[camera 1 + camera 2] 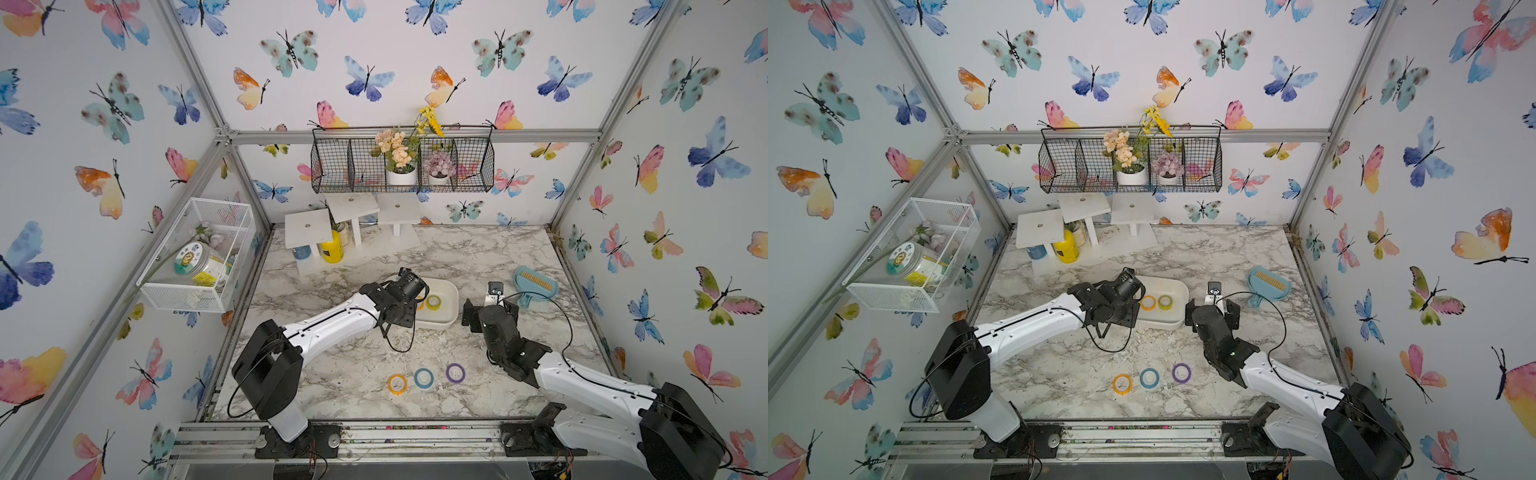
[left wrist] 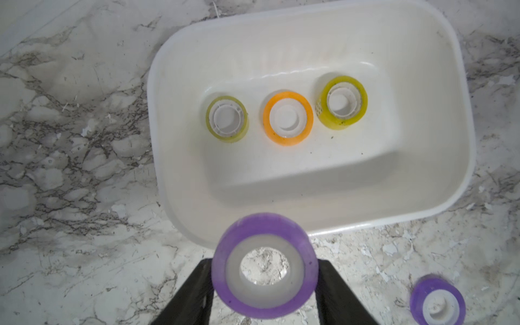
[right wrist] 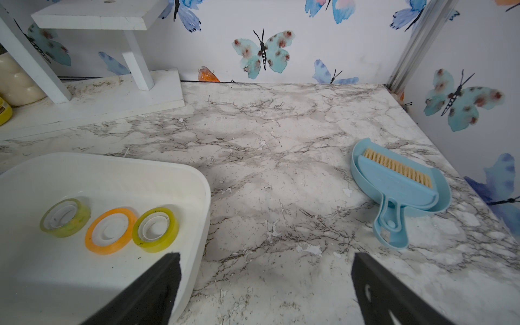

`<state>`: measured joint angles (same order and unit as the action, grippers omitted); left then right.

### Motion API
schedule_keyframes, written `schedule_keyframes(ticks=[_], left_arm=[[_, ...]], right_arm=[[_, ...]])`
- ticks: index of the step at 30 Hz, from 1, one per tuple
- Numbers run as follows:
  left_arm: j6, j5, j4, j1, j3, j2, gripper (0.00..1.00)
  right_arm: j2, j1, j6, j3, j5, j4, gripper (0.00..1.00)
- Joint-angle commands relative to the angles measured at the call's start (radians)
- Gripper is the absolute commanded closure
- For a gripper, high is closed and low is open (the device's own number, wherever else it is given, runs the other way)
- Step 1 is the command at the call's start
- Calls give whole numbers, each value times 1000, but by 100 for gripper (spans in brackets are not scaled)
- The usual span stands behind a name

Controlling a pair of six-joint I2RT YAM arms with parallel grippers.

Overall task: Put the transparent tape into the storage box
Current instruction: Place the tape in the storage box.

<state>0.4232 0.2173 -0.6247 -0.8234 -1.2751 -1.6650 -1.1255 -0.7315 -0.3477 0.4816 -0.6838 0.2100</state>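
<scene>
Tape, a purple roll (image 2: 263,228), is pinched by its sides in the left hand (image 2: 264,270), hanging at the near-left rim of the white box (image 2: 422,84), which holds three rolls (image 2: 288,95). I judge this the carrying step; next it must clear the rim, lower and let go. The right hand (image 3: 266,267) is spread and empty, just right of the box.

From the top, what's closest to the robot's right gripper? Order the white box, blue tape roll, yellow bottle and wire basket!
In a top view, from the right gripper:
1. storage box, just beside it on its left.
2. blue tape roll, lying toward the front.
3. yellow bottle, at the back.
4. wire basket, hanging far left.
</scene>
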Motion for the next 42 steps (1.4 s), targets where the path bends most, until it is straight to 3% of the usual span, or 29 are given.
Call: schedule_keyframes(ticks=[1, 15, 30, 35, 42], left_arm=[[-70, 20, 21, 35, -47, -56, 44], [-136, -20, 49, 81, -142, -233, 44], [-124, -27, 69, 81, -75, -245, 42], [-124, -30, 68, 80, -87, -241, 36], [-137, -47, 46, 81, -168, -224, 20]], right_arm=[[13, 6, -13, 6, -30, -10, 0], [12, 7, -13, 6, -32, -11, 0], [10, 6, -13, 8, -33, -12, 0], [13, 7, -12, 7, -34, -12, 0], [19, 7, 0, 18, 9, -29, 0]])
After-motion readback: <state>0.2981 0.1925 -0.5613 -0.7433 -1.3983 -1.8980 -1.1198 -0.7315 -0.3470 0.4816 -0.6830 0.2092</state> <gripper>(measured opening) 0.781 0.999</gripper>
